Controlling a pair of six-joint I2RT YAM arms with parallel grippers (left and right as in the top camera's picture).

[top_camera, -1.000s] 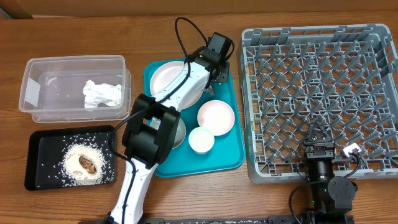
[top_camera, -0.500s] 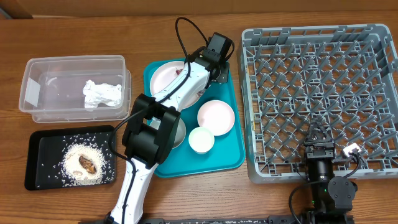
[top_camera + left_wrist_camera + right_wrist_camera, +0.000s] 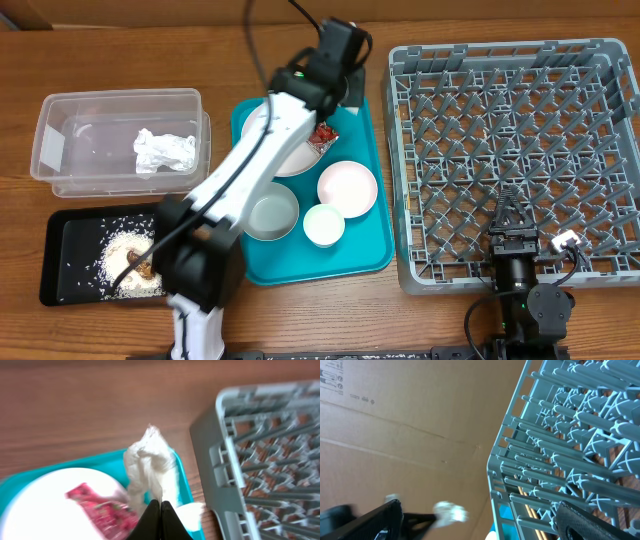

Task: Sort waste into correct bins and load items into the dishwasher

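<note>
The left tool (image 3: 160,506) has closed within the last second, and its arm has swung up from its low reach over the white plate (image 3: 298,158). In the left wrist view the tips meet on a fold of the crumpled white napkin (image 3: 150,462). The napkin stands bunched just beyond them, over the far corner of the teal tray (image 3: 365,245). From overhead we cannot see this napkin, because the arm hides it.

With the arm raised, the red snack wrapper (image 3: 322,134) now shows plainly on the plate's right edge.

We judge that the pick has succeeded and that the step in hand is the carry to the clear tub (image 3: 60,110), well to the left on the desk (image 3: 120,40). A second napkin (image 3: 165,150) already lies in that tub. The pinch looks thin, on one fold only, so we think a fast swing could shake the paper loose.

The rest has not moved:
- The rice (image 3: 125,255) and the brown lump (image 3: 140,265) lie in the black tray (image 3: 55,285).
- The pink bowl (image 3: 347,188), the grey-white bowl (image 3: 272,215) and the small white cup (image 3: 324,225) sit on the teal tray, none of them yet in the dish rack (image 3: 520,130).
- The right tool (image 3: 510,212) stays spread wide, holding nothing, at the rack's near edge.

We judge that the wrapper is not the last loose waste, and loading has not begun.
</note>
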